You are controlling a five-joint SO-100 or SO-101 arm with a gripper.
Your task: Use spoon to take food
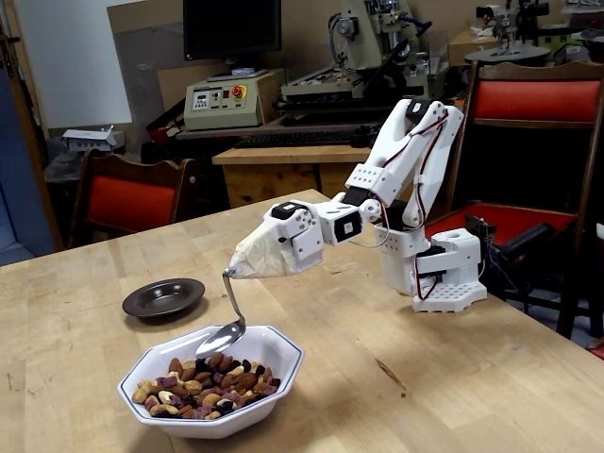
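Note:
In the fixed view my white arm reaches left over the wooden table. My gripper [247, 264] is wrapped in beige tape and shut on the spoon [227, 321], whose thin handle hangs down from the taped tip. The shiny oval spoon bowl sits just above the far edge of the food [203, 385], and looks empty. The food is a heap of almonds, cashews and dark dried fruit inside the white octagonal bowl with a blue rim [279, 372] near the table's front edge.
A dark round metal saucer [163, 297] lies on the table behind and left of the bowl. The arm's white base [445, 274] stands at the right of the table. Red chairs and workshop machines stand behind the table.

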